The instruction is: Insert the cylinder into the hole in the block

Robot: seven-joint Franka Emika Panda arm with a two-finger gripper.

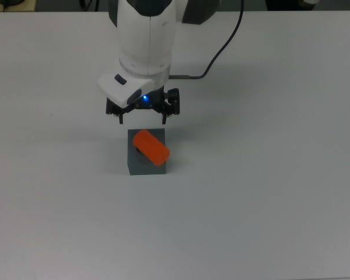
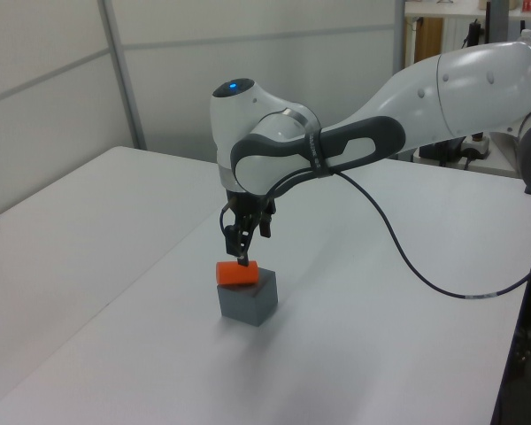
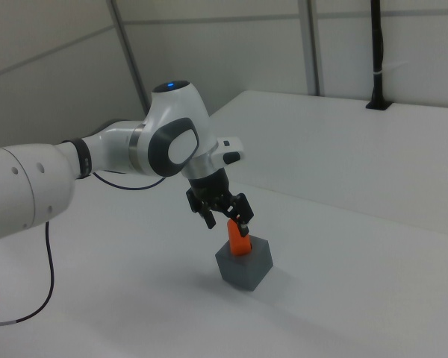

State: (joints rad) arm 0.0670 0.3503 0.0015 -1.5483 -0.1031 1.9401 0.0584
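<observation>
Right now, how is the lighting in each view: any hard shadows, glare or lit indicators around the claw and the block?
Top view: even light, only a faint soft shadow on the table beside the block, and a blue light glows just above the claw. Left view: soft shadow beside the block, and a blue light on the arm's joint. Right view: dimmer and greyer, and the cylinder still reads bright orange.

White table (image 1: 268,192) carries 1 dark grey block (image 1: 146,164)

One steep overhead view, two lower oblique side views from opposite sides, all sharing the block (image 1: 146,161).
</observation>
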